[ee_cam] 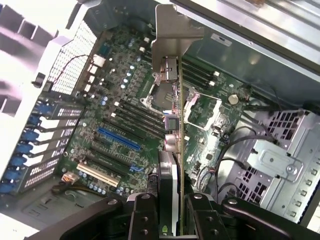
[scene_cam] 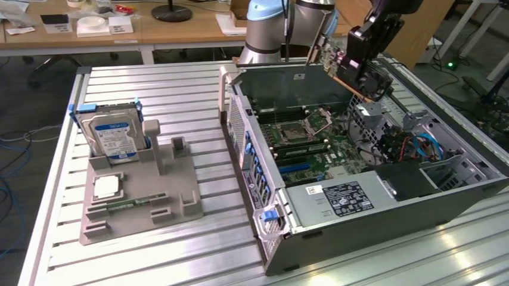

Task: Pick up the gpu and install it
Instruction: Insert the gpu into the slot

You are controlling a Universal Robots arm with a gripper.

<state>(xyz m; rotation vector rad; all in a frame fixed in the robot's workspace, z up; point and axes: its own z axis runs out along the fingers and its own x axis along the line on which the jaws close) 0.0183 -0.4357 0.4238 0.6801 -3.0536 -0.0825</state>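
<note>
My gripper (scene_cam: 359, 50) is shut on the gpu (scene_cam: 356, 72), a flat card with a small fan on its dark face, and holds it tilted in the air over the back right of the open computer case (scene_cam: 238, 101). In the wrist view the gpu (ee_cam: 169, 150) runs edge-on away from the gripper (ee_cam: 169, 217), clamped between the two black fingers (ee_cam: 142, 215), with its silver bracket (ee_cam: 172, 35) at the far end. Below it lies the green motherboard (ee_cam: 120, 100) with its blue slot (ee_cam: 118, 139) and several black slots.
A grey fixture (scene_cam: 159, 179) at the exterior view's left holds an upright hard drive (scene_cam: 111, 132) and a small square silver chip (scene_cam: 107, 186). The case has a silver-grey power supply (scene_cam: 338, 199), a drive cage (scene_cam: 445, 170) and blue cables (scene_cam: 425, 146). The arm's base (scene_cam: 266, 30) stands behind it.
</note>
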